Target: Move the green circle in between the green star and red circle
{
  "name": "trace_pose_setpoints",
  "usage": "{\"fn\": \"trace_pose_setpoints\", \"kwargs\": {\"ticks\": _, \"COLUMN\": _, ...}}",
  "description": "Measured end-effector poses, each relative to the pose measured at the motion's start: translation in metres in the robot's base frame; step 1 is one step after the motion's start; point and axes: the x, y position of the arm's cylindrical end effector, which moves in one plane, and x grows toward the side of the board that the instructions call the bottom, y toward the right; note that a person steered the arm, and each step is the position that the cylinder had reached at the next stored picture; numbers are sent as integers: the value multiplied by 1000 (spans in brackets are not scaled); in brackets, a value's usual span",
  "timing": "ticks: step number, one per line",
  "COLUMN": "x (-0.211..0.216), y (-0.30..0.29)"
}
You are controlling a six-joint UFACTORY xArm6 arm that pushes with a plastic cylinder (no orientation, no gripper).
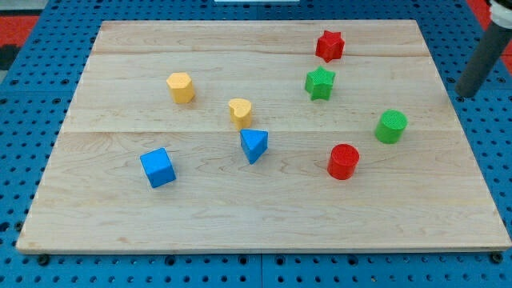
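Green circle (391, 126) sitting near the board's right edge, to the right of and apart from both reference blocks: green star (320, 83) up and to the left, red circle (343, 161) down and to the left. Gap between star and circle lying open, wide enough by judgement to take the block. Task judged not yet started; block untouched.

My tip (464, 94) resting beyond the board's right edge, over the blue pegboard (24, 112), well apart from every block. Plain rod only; nothing to clamp, nothing being held. Placement on the far side of the green circle probably suiting a leftward push.

Rod's upper part running out of frame at the top right. Whether the tip is touching the surface, not discernible.

Red star (329, 46), yellow hexagon-like block (182, 87), yellow heart (240, 112), blue triangle (254, 145) and blue cube (158, 167) lying clear of the route.
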Motion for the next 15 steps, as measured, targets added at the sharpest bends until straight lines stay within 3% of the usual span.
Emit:
{"fn": "trace_pose_setpoints", "kwargs": {"ticks": 2, "x": 47, "y": 5}}
{"fn": "trace_pose_setpoints", "kwargs": {"ticks": 3, "x": 46, "y": -26}}
{"fn": "trace_pose_setpoints", "kwargs": {"ticks": 4, "x": 55, "y": -112}}
{"fn": "trace_pose_setpoints", "kwargs": {"ticks": 5, "x": 95, "y": -84}}
{"fn": "trace_pose_setpoints", "kwargs": {"ticks": 7, "x": 49, "y": -186}}
{"fn": "trace_pose_setpoints", "kwargs": {"ticks": 9, "x": 52, "y": -128}}
{"fn": "trace_pose_setpoints", "kwargs": {"ticks": 10, "x": 79, "y": -95}}
{"fn": "trace_pose_setpoints", "kwargs": {"ticks": 12, "x": 163, "y": -100}}
{"fn": "trace_pose_setpoints", "kwargs": {"ticks": 15, "x": 194, "y": -115}}
